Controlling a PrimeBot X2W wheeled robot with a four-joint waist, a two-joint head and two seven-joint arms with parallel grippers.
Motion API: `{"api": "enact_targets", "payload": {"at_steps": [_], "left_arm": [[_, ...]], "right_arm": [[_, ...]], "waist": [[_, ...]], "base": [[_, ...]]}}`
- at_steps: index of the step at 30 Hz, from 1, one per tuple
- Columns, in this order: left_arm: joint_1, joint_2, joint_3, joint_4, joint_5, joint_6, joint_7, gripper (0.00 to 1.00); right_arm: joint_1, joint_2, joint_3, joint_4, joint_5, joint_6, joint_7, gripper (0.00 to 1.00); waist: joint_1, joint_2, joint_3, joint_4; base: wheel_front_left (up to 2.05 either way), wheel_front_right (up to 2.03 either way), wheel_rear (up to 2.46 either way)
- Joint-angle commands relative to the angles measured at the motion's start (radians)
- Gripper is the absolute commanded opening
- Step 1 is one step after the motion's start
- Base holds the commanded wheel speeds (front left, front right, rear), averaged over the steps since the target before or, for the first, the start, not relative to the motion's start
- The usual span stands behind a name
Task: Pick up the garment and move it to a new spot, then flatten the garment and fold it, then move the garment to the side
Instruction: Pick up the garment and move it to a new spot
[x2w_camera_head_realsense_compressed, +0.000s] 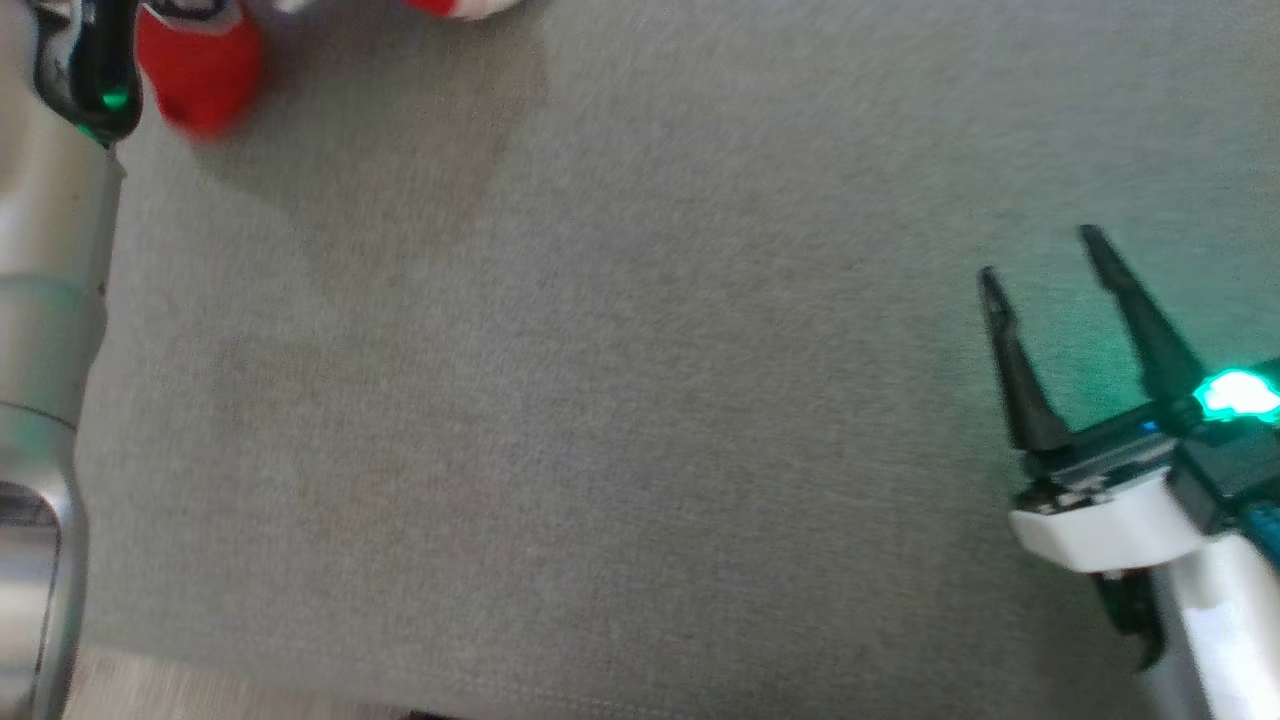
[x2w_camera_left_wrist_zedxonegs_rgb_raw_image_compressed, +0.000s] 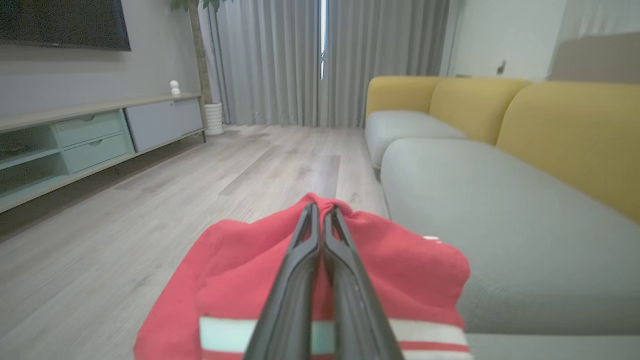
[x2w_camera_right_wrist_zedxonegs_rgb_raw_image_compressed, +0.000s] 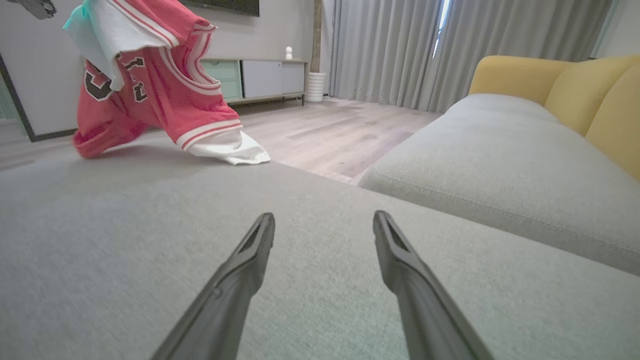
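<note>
Our left jaws were clamped on the garment (x2w_camera_left_wrist_zedxonegs_rgb_raw_image_compressed: 410, 270), which hung at the head view's upper left; our right jaws, spread wide and empty, sat lower right, well apart.

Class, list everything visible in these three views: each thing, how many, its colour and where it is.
garment: one, red with white trim, hanging from the left gripper
seat cushions: at least two, grey, below the right gripper and beyond
backrests: three, yellow, behind the seats
cabinet: one, green and grey, along the wall
curtains: one set, grey, far end
left gripper: one, dark, shut on the garment
right gripper: one, dark, open above the seat
</note>
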Motion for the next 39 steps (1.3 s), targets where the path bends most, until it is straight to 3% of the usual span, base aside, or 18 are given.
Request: {"api": "enact_targets", "payload": {"at_steps": [1,13,20,24,31,35,39], "left_arm": [[-0.039,0.074,0.001,-0.065,-0.034,0.002,-0.009,0.00],[-0.058,0.109,-0.139,-0.341,-0.137,0.002,0.067,0.00],[0.014,0.055,-0.189,-0.467,-0.193,0.005,0.129,0.00],[0.123,0.019,-0.210,-0.531,-0.225,0.033,0.131,0.00],[0.387,-0.021,-0.288,-0.545,-0.226,0.069,0.066,0.00],[0.554,-0.047,-0.364,-0.467,-0.170,0.081,-0.042,0.00],[0.642,-0.094,-0.377,-0.379,-0.117,0.112,-0.113,0.04]], "right_arm": [[-0.007,0.019,0.032,-0.022,0.007,0.007,-0.010,1.00],[0.067,0.140,0.037,-0.007,0.016,0.007,-0.011,1.00],[0.089,0.170,0.025,-0.022,0.012,0.007,-0.011,1.00],[0.095,0.184,0.023,-0.024,0.014,0.007,-0.011,1.00],[0.065,0.200,0.038,-0.027,0.013,0.007,-0.011,1.00],[0.049,0.206,0.036,-0.017,0.012,0.007,-0.011,1.00],[0.053,0.209,0.023,0.000,0.012,0.007,-0.011,1.00]], "waist": [[0.0001,0.0000,-0.104,-0.064],[0.0001,0.0000,-0.332,-0.210],[0.0001,0.0000,-0.355,-0.285],[0.0001,0.0000,-0.337,-0.313],[0.0001,0.0000,-0.255,-0.347],[0.0001,0.0000,-0.214,-0.357],[0.0001,0.0000,-0.214,-0.341]], "base": [[0.00,0.00,0.00],[0.00,0.00,0.00],[0.00,0.00,0.00],[0.00,0.00,0.00],[0.00,0.00,0.00],[0.00,0.00,0.00],[0.00,0.00,0.00]]}}
